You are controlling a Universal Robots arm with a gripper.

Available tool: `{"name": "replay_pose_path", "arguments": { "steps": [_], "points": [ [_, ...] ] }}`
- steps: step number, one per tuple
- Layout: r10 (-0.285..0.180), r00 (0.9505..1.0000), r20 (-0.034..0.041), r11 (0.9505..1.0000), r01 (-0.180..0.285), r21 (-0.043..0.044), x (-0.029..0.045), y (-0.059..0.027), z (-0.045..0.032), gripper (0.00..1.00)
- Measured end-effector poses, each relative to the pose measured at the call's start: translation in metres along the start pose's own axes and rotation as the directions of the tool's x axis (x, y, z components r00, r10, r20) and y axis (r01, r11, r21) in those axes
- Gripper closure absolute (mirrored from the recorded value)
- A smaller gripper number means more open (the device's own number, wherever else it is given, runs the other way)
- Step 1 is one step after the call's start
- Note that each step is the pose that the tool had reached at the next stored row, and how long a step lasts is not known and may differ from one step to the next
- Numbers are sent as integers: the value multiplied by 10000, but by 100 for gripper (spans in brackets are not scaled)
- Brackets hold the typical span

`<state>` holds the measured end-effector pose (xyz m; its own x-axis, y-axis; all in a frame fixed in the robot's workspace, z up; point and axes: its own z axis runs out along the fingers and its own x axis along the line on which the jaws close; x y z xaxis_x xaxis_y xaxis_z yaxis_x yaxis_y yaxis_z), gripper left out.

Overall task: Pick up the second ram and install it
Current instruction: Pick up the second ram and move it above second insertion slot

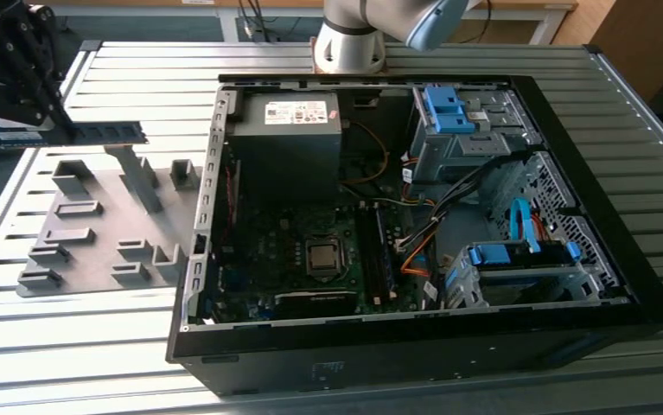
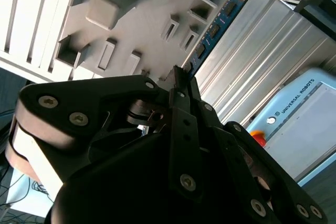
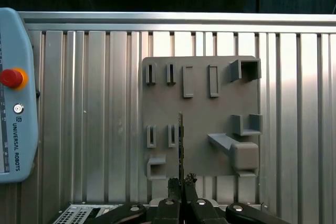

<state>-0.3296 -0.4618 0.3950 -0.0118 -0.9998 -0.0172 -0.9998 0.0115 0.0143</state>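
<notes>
Ram [image 1: 106, 132], blue-green with its row of black chips, is held level in the air above the grey tray [image 1: 89, 233], at the exterior view's far left. It is pinched across its flat faces by the gripper [image 1: 54, 130], whose fingers are closed tight on the strip near its middle. About half of its length juts out free toward the case [image 1: 423, 346].

In the second wrist view the chips run along the ram [image 2: 216, 24] beyond the gripper [image 2: 178, 77]. In the first wrist view the ram [image 3: 180, 140] is caught edge-on, a thin line reaching out from the gripper [image 3: 181, 184] over the tray [image 3: 210, 124]. No contact with the tray's holders can be made out, so the strip is judged clear of them.

Clamping the flat faces is judged to keep the thin board from twisting and to leave its long edge unobstructed. The motherboard [image 1: 273, 251] lies well apart to the exterior view's right, inside the open case. Pick-up is counted as done, installing as not yet done.
</notes>
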Motion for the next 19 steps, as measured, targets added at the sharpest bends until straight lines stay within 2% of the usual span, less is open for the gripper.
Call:
{"name": "replay_pose_path", "arguments": {
  "steps": [19],
  "points": [
    [0, 10000, 0, 10000, 0, 0, -3, -298, -4, 86]
  ]
}}
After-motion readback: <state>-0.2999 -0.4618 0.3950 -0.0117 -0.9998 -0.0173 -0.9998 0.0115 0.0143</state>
